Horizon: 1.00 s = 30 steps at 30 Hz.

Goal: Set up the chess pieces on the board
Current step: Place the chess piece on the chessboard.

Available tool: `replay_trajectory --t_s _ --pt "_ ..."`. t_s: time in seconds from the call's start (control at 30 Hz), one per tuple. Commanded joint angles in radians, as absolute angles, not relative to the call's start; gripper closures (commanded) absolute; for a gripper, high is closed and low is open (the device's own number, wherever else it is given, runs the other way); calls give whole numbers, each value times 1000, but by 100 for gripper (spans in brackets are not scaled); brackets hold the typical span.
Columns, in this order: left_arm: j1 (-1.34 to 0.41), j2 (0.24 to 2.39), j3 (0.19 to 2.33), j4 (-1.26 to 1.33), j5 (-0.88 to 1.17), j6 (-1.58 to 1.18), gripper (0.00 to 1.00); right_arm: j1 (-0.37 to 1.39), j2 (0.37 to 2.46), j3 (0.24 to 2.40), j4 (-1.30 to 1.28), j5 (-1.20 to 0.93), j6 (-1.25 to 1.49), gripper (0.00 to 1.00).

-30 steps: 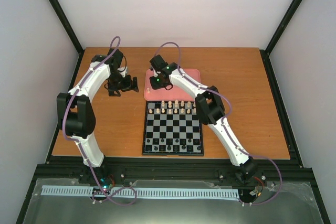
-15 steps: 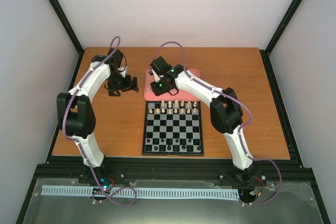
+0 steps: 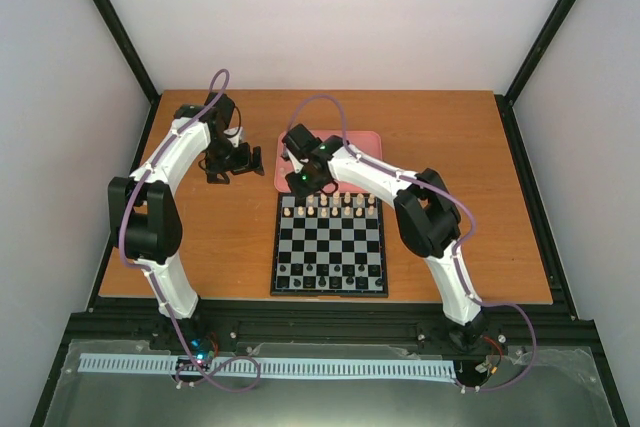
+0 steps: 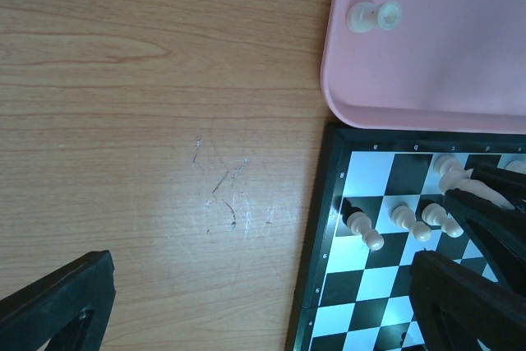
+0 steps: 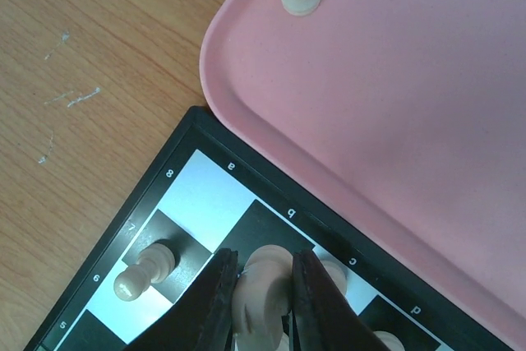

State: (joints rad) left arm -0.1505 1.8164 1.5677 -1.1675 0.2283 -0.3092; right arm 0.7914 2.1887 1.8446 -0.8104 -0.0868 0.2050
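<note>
Your board point(image 3: 330, 247) is the black-and-grey chequered square with a thin black border. It lies flat, with one edge right up against the pink tray point(image 5: 394, 104). The cream chess pieces point(image 4: 362, 228) are small, narrower than a square. Most stand upright on the ranks nearest the tray. The end pawn point(image 5: 144, 273) is on a black square, second rank out from the tray. One stray piece point(image 4: 374, 16) stands upright on the tray, near the tray's left edge. Another piece point(image 5: 259, 297) is pinched in your right gripper point(image 5: 263, 262), over the rank nearest the tray. Can't tell if it's touching down.
</note>
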Motion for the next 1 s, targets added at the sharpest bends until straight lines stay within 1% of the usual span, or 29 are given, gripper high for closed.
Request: replay_trajectory --t_s 0.0,0.57,0.73,0.9,0.97 --pt "-146 1790 1583 -1160 225 -316 0 799 2219 1862 -801 -90 193 91" --pt "-145 1789 1576 -1155 230 -317 0 815 2268 1897 -847 -89 198 89" --pt "-145 1792 1575 -1155 231 -315 0 815 2274 1904 -854 -89 201 86" --pt "-145 1792 1575 -1155 232 -316 0 815 2268 1902 -851 -96 199 79" --pt "-145 1792 1575 -1155 231 -316 0 815 2262 1901 -846 -102 197 78"
